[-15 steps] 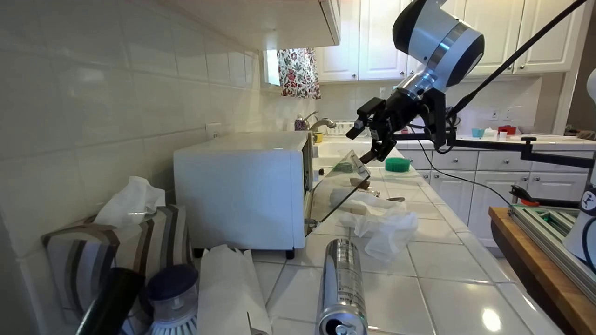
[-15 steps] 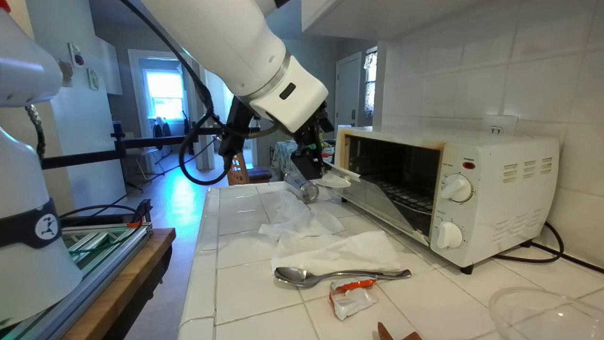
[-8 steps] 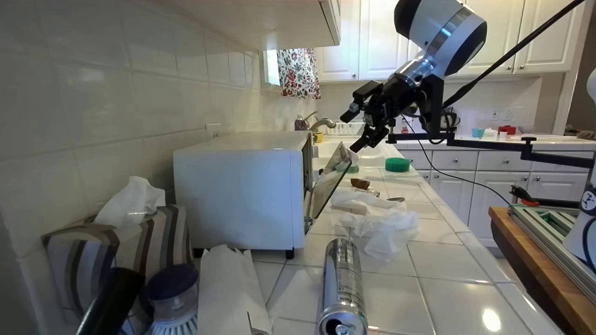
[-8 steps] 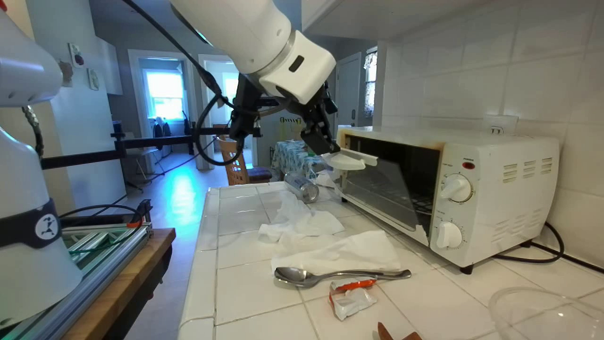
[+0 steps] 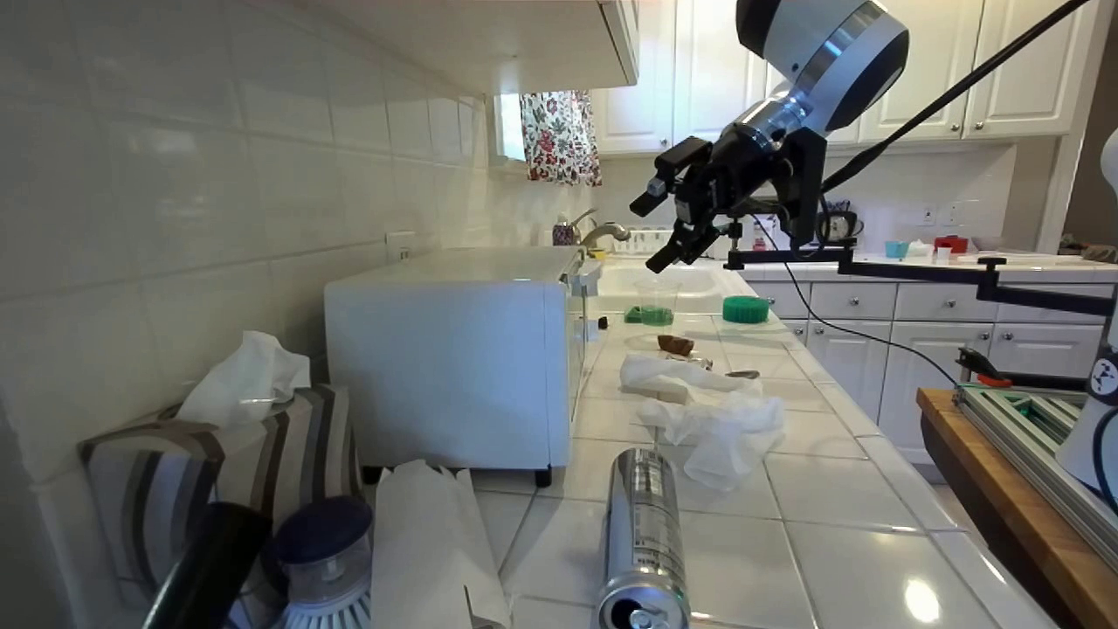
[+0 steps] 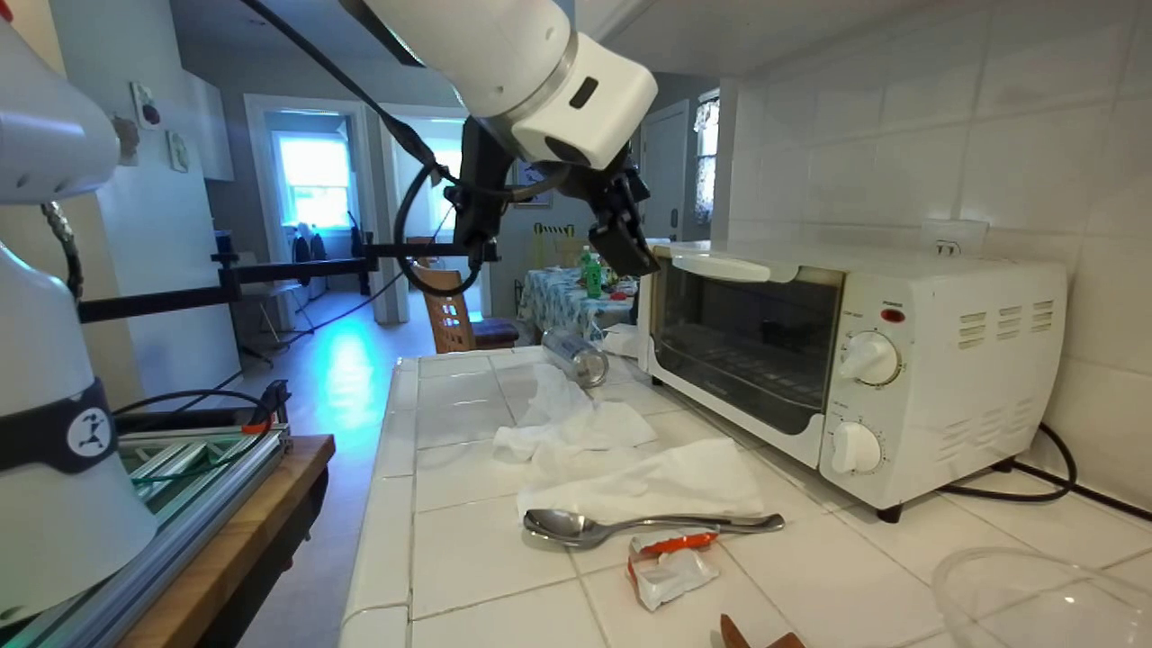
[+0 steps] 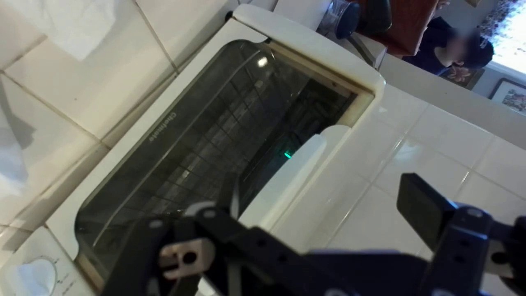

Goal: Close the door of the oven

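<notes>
Where the oven (image 6: 972, 387) stands: near the wall edge of the tiled bench (image 5: 865, 559), its front turned toward the long room-side edge.
How the door (image 6: 747, 346) sits: upright across the oven's front, white handle (image 6: 729, 268) at its top; whether it is fully seated, I cannot say.
Gripper (image 5: 650, 236): hanging above the bench, on the room side of the oven's front, fingers (image 7: 425, 207) spread wide, with a gap between them and the handle.
Silver can (image 5: 645, 533): on its side, near the end edge away from the sink (image 5: 703, 293).
White papers (image 6: 576, 423): crumpled, between the oven and the long room-side edge.
Spoon (image 6: 630, 523): beside the papers, toward the sink end, a torn red-and-white wrapper (image 6: 670, 571) just beside it.
Striped tissue box (image 5: 297, 454): at the wall edge, beside the oven.
</notes>
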